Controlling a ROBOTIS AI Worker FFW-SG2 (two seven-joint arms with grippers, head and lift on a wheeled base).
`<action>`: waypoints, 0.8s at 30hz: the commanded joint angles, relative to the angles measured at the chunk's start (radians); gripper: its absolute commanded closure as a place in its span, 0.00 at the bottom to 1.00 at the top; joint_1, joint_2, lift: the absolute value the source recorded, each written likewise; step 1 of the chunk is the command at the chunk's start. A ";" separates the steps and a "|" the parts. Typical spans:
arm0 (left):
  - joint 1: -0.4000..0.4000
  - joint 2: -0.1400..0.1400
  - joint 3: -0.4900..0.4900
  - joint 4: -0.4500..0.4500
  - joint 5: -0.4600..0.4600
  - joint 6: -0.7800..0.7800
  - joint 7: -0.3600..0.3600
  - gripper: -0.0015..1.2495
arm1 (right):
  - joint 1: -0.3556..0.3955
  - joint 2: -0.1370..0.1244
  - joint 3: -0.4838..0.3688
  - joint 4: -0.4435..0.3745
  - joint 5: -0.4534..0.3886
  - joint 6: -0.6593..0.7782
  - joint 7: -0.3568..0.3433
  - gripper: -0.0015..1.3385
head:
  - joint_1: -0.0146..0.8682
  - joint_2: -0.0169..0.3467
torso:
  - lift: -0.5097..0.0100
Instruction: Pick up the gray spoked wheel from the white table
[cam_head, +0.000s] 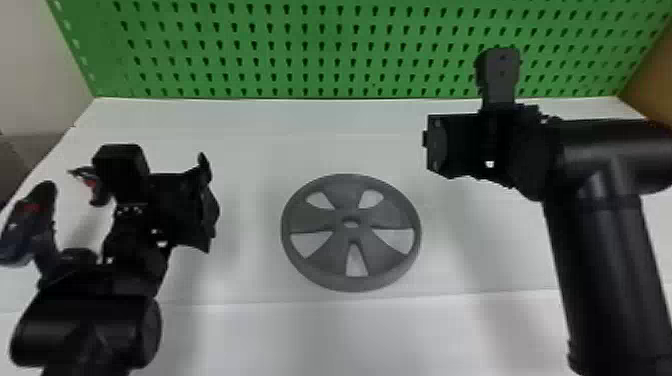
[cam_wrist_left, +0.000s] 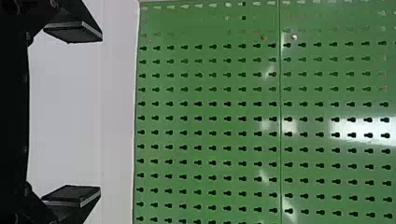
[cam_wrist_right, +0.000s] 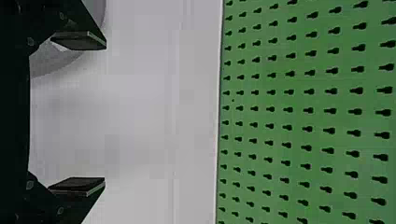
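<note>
The gray spoked wheel (cam_head: 320, 217) lies flat on the white table (cam_head: 250, 160), near its middle. My left gripper (cam_head: 187, 210) is above the table to the left of the wheel, apart from it. In the left wrist view my left gripper (cam_wrist_left: 72, 114) is open with nothing between its fingers. On the wheel's right and somewhat farther back is my right gripper (cam_head: 445, 146), also apart from it. The right wrist view shows my right gripper (cam_wrist_right: 78, 112) open and holding nothing, with part of the wheel's gray rim (cam_wrist_right: 58, 65) behind one finger.
A green perforated panel (cam_head: 320, 50) stands along the table's back edge. A brown surface (cam_head: 650, 75) rises at the far right corner, and a pale wall (cam_head: 30, 75) is at the far left. White tabletop separates the wheel from both grippers.
</note>
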 joint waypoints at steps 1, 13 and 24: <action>-0.003 0.000 -0.003 0.001 -0.003 0.000 0.000 0.10 | -0.062 -0.006 -0.011 0.023 -0.026 0.140 -0.001 0.19 | 0.88 0.05 | 0.80; -0.010 0.000 -0.013 0.002 -0.015 0.002 0.000 0.10 | -0.157 -0.019 -0.029 0.129 -0.094 0.366 -0.001 0.19 | 0.88 0.05 | 0.80; -0.015 0.000 -0.024 0.010 -0.020 0.003 0.000 0.10 | -0.208 -0.013 0.009 0.219 -0.065 0.366 -0.001 0.19 | 0.88 0.05 | 0.80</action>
